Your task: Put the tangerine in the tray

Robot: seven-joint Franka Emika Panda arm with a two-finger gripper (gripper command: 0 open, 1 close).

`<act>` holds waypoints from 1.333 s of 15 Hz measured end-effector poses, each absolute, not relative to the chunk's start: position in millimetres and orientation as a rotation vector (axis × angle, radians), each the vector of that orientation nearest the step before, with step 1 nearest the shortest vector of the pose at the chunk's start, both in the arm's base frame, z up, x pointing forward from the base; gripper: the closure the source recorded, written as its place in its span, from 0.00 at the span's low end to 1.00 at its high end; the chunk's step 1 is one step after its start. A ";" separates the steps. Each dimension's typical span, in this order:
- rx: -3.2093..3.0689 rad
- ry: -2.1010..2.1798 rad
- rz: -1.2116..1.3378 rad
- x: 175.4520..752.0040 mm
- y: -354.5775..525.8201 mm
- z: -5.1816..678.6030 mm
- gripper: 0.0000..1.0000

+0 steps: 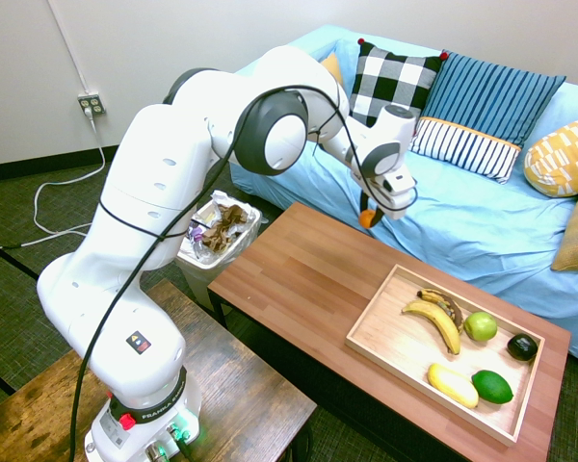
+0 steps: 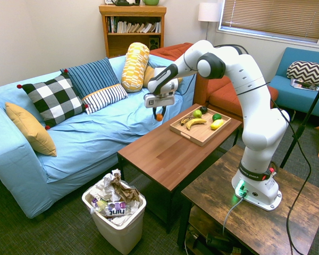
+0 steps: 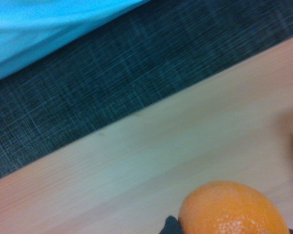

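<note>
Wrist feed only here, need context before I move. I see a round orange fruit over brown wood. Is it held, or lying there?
Observer: Held. The white arm's gripper is shut on the small round orange tangerine, lifted clear of the brown wooden coffee table.
Operator: Where's the tray?
Observer: The shallow light-wood rectangular tray sits at the table's other end.
Operator: Empty?
Observer: No. It holds a yellow banana, a brown banana and a green apple, among other fruit.

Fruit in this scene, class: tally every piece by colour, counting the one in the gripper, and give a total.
Orange: 1, the tangerine held in the gripper, above the table.
Yellow: 2, the banana and the yellow fruit.
Green: 2, the apple and the lime.
Dark: 2, the brown banana and the dark fruit.
Total: 7
</note>
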State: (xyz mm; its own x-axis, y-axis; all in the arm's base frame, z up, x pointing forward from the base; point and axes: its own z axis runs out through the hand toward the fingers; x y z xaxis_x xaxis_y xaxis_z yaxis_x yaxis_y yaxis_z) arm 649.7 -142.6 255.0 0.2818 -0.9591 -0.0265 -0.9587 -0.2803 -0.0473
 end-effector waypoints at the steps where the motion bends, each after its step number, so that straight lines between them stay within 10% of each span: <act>1: -2.433 1.908 -0.007 632.1 -174.7 260.4 1.00; 17: -2.189 2.234 0.275 504.4 -311.0 108.4 1.00; 18: -2.190 2.235 0.273 506.7 -311.9 106.1 0.00; 20: -2.191 2.231 0.272 508.9 -313.1 102.8 0.00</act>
State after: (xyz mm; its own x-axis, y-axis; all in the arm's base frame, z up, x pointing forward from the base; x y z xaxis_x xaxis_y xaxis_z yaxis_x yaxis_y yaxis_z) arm 508.9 -313.1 102.8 -0.0255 -0.9921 -0.1230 -0.9926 0.0105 0.1210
